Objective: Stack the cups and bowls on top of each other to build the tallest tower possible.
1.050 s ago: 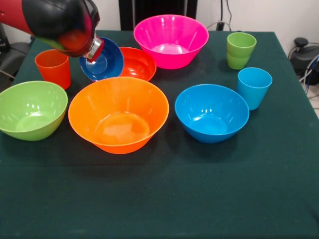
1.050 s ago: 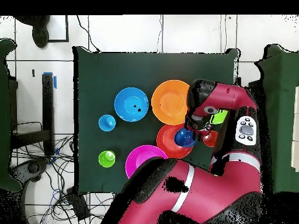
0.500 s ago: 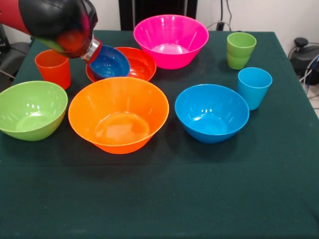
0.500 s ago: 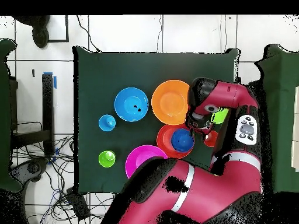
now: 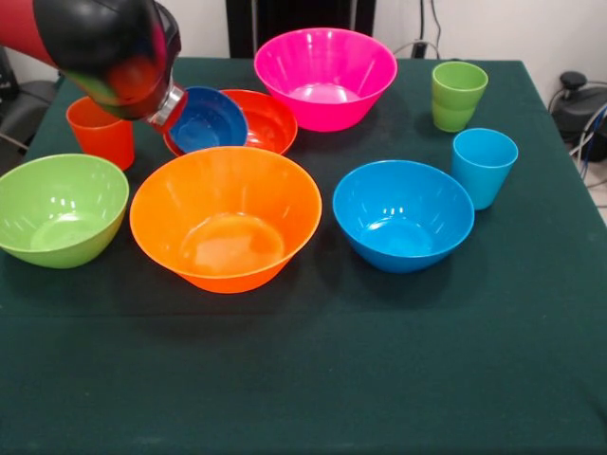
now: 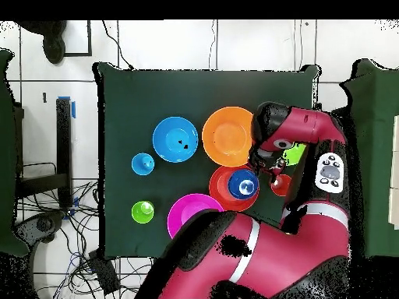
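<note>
Lowered since the earlier frame, the small dark blue bowl [image 5: 209,118] now sits tilted inside the red-orange bowl [image 5: 264,118]; whether the gripper [image 5: 169,102] holds its rim, I cannot tell.

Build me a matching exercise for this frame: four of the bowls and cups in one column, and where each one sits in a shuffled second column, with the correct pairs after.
Things:
1. small dark blue bowl
2. light blue cup
3. orange cup
4. pink bowl

Places (front view):
A. beside the blue bowl, on its right
B. at the far side of the table, right of the red-orange bowl
C. inside the red-orange bowl
D. at the table's left, partly behind the arm

Pairs: 1-C, 2-A, 3-D, 4-B
</note>
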You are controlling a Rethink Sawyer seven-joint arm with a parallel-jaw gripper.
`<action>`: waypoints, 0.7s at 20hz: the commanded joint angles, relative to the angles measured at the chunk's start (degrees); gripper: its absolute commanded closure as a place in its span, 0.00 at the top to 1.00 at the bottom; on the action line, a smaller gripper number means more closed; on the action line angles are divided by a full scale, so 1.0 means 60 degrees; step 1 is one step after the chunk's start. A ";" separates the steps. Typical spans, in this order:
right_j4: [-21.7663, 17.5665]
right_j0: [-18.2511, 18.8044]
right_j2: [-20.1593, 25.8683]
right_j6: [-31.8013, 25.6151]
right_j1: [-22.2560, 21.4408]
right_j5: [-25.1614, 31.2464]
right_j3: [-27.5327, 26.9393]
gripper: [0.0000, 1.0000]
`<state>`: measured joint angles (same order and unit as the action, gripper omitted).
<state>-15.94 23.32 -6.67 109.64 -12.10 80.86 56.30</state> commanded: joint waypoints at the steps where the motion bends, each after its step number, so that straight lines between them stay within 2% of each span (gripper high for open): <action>1: 0.0343 0.0462 0.1380 -0.0831 0.0519 -0.1074 0.0169 1.00; 7: 0.0457 0.0934 0.1604 -0.1099 0.0799 -0.1282 0.0129 1.00; 12: 0.0473 0.0927 0.1546 -0.0792 0.0756 -0.1326 0.0240 1.00; 13: 0.0480 0.0938 0.1559 -0.0744 0.0762 -0.1270 0.0234 0.00; 14: 0.0491 0.0935 0.1554 -0.0723 0.0768 -0.1234 0.0227 0.00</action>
<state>-13.65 29.62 -4.52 109.65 -9.10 78.73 56.29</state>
